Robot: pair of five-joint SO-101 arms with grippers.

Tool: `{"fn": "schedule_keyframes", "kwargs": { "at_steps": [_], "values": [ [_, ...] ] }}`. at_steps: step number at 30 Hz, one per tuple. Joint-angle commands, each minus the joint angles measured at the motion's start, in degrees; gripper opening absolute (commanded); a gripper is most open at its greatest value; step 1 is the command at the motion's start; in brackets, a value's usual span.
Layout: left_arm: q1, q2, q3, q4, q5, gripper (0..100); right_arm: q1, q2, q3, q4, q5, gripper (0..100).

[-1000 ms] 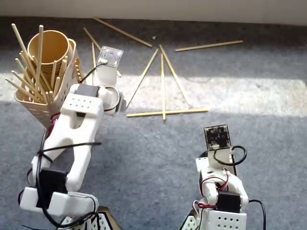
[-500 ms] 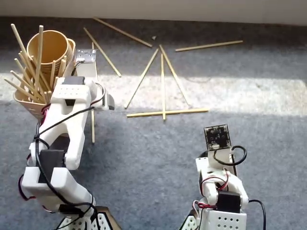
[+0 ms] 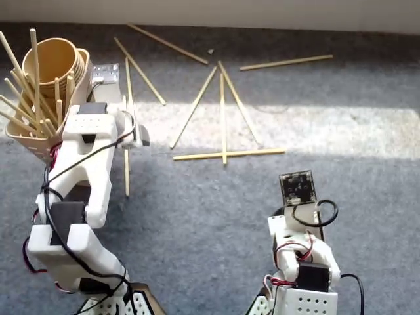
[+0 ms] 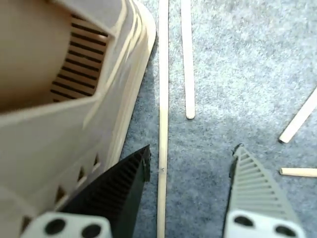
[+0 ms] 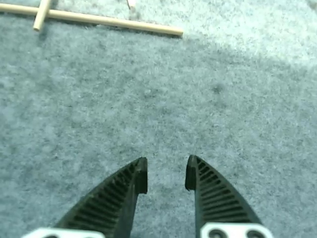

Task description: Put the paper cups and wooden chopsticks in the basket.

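Left pincer [image 4: 192, 148], spread, straddles a chopstick [image 4: 163, 89] lying just beside the basket [image 4: 126, 94], which holds the cups [image 3: 56, 62]. Right pincer [image 5: 166, 173] hangs slightly parted, empty. Risk: the finger [image 4: 124, 188] nearest the basket wall may shove or tip it on closing.

Both arms were white plastic with black motor blocks. Black and red cables looped along the left arm [image 3: 85, 177]; the right arm [image 3: 302, 256] carried a small dark circuit board [image 3: 296, 187]. The left hand [image 4: 192, 148] and right hand [image 5: 166, 159] had ribbed, tapering fingers [image 5: 119, 198].
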Motion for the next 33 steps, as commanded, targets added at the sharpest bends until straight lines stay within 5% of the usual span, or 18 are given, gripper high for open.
{"fn": "schedule_keyframes", "kwargs": {
  "at_steps": [1,13,22,33],
  "values": [
    [1.54,5.23,-4.09,-0.88,0.35,27,-0.57,0.22,0.75,-0.84,0.70,14.5],
    [2.95,24.57,-30.64,6.77,2.37,27,-0.66,0.22,0.75,-0.84,0.70,14.5],
    [3.38,37.14,-44.00,12.84,0.88,0,-0.66,0.22,0.75,-0.84,0.70,14.5],
    [4.35,38.99,-57.19,23.03,-5.63,0,-2.77,0.22,0.57,0.75,0.70,14.5]
  ]
}}
